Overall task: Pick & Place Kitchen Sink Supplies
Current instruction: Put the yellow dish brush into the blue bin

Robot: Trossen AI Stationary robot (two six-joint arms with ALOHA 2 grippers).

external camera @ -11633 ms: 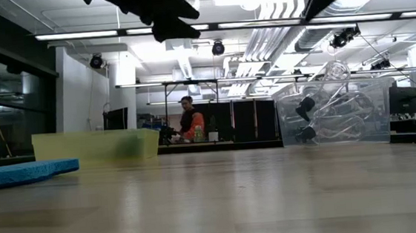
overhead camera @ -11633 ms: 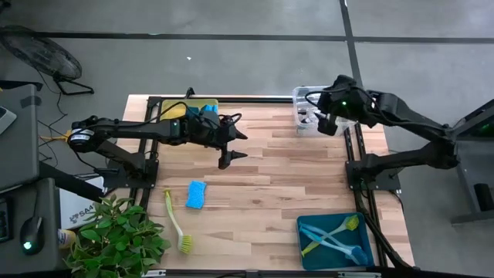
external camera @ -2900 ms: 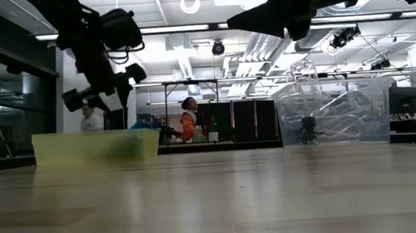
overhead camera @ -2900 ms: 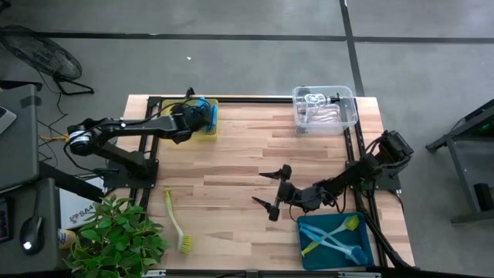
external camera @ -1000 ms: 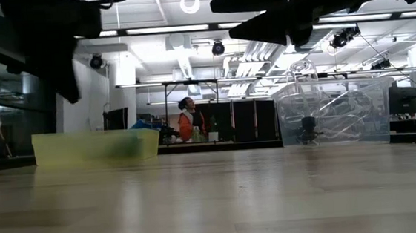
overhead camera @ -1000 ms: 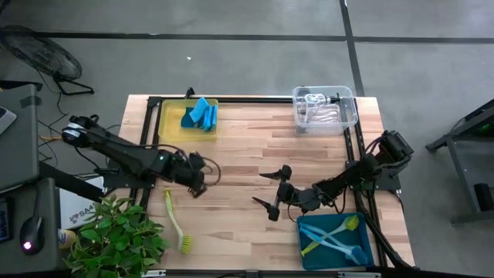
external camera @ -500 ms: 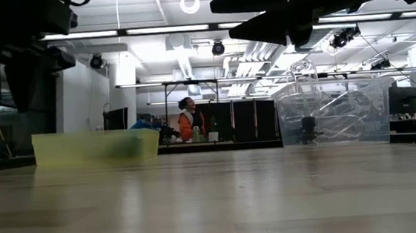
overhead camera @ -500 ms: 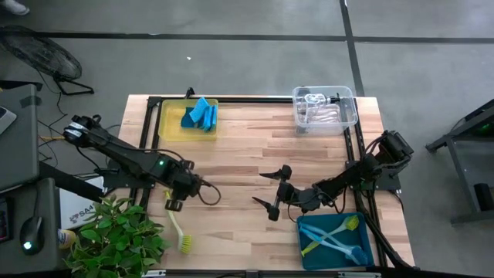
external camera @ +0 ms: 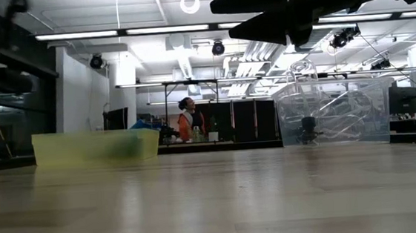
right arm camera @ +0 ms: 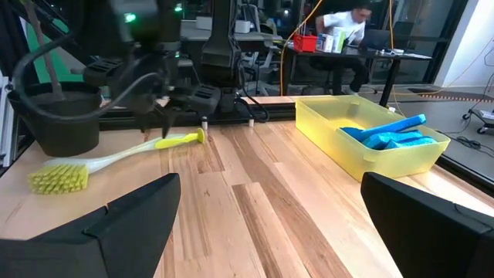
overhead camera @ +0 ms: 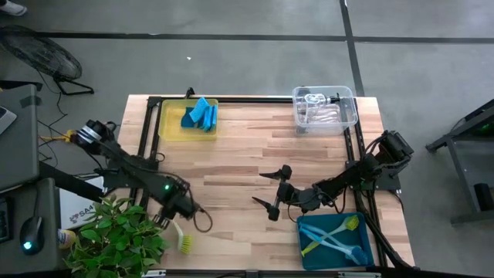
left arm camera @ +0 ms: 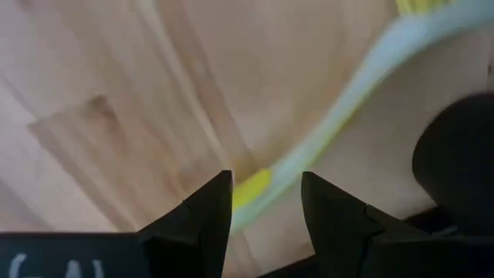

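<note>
A yellow-green dish brush (overhead camera: pixel 182 235) lies flat on the table near its near-left corner, bristle head (right arm camera: pixel 58 179) toward the near edge. My left gripper (overhead camera: pixel 173 211) is open and low over the brush's handle (left arm camera: pixel 332 131). Its two fingertips stand on either side of the handle near its free end (right arm camera: pixel 189 139), and the left wrist view shows no clear gap on either side. My right gripper (overhead camera: pixel 271 191) is open and waits above the table's middle, next to the teal bin. Blue sponges (overhead camera: pixel 201 116) lie in the yellow bin.
The yellow bin (overhead camera: pixel 166 127) sits at the far left. A clear bin (overhead camera: pixel 349 116) with bottles sits at the far right. The teal bin (overhead camera: pixel 309 245) at the near right holds brushes. A green plant (overhead camera: pixel 116 235) stands just off the near-left corner. People show in the room behind.
My left gripper has moved toward the table's near edge and a little left, coming down over the brush's handle; it has left the low view on the left side. The brush has kept still, and my right arm has come down toward the table's middle.
</note>
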